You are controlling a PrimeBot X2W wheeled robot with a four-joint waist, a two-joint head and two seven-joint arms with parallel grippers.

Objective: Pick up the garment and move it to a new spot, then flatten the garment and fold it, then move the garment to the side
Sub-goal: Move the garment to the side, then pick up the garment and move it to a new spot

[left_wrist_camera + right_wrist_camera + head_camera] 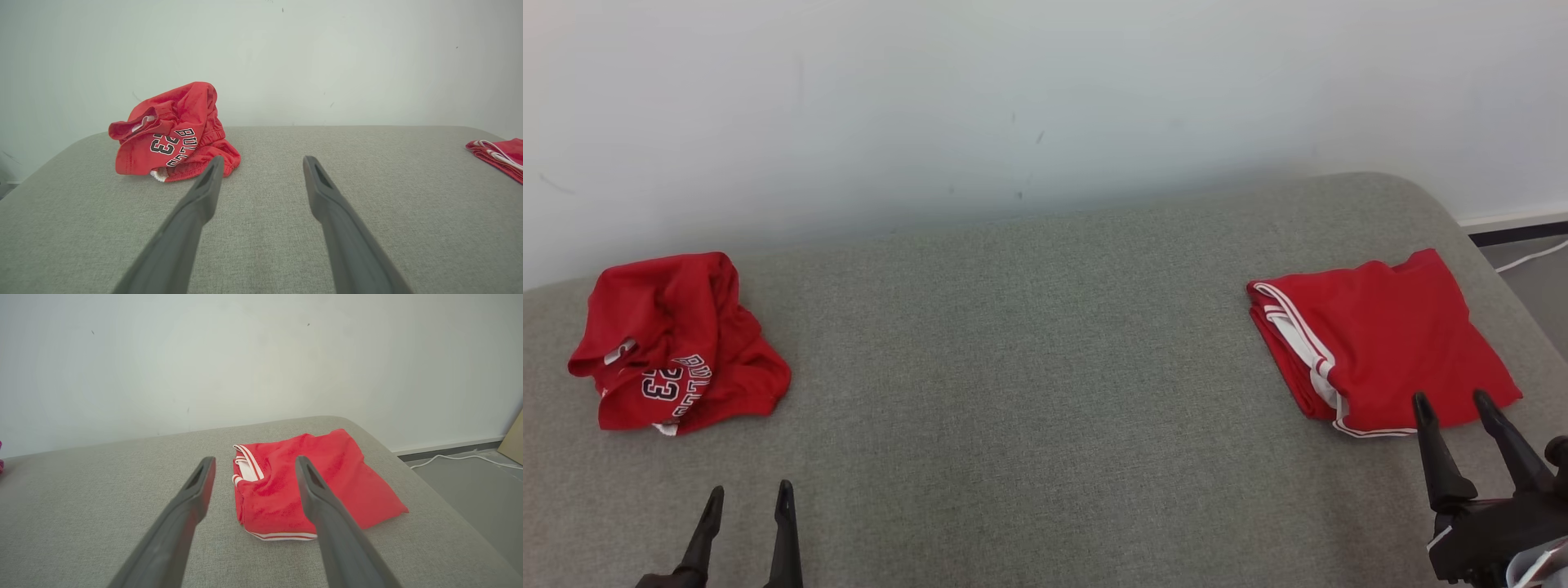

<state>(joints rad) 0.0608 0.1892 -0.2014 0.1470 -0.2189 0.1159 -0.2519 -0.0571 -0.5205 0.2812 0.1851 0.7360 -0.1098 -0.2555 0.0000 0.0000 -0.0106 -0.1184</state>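
Observation:
A crumpled red garment (676,343) with "23" and black-and-white lettering lies bunched at the far left of the grey cushioned surface (1029,367); it also shows in the left wrist view (171,134). A folded red garment (1380,343) with white trim lies flat at the right (310,490). My left gripper (749,494) stands open near the front edge, below and right of the crumpled garment, holding nothing (263,163). My right gripper (1452,400) is open, its tips at the near edge of the folded garment (253,463), nothing between them.
A pale wall (1045,98) rises behind the surface. The surface's rounded right end (1486,245) drops to a grey floor with a white cable (457,459). Broad bare fabric lies between the two garments.

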